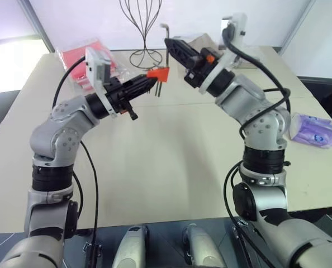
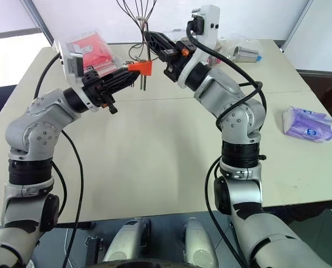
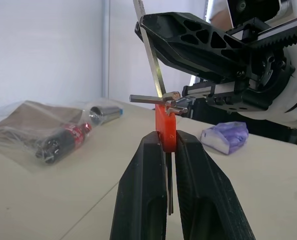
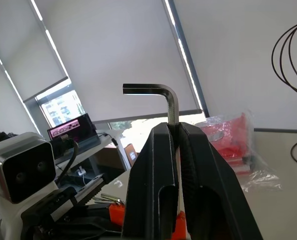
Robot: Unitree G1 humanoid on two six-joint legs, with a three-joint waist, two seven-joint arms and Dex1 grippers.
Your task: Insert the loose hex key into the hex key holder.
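My left gripper (image 1: pixel 149 81) is shut on the hex key holder (image 1: pixel 159 73), a small orange-red block held above the table with short dark keys hanging under it. In the left wrist view the holder (image 3: pixel 165 122) sticks up from between the two black fingers. My right gripper (image 1: pixel 169 43) is shut on the loose hex key (image 4: pixel 171 102), a thin grey L-shaped rod whose bent end stands out past the fingertips. The loose hex key (image 3: pixel 151 55) slants down to the top of the holder, its lower end among the holder's short keys. Both grippers meet tip to tip over the far middle of the table.
Red packets in clear plastic (image 1: pixel 82 56) lie at the table's far left. A black wire stand (image 1: pixel 143 33) rises behind the grippers. A purple tissue pack (image 1: pixel 317 129) lies at the right edge. A clear bag (image 3: pixel 43 135) and a small can (image 3: pixel 106 112) rest at the far right.
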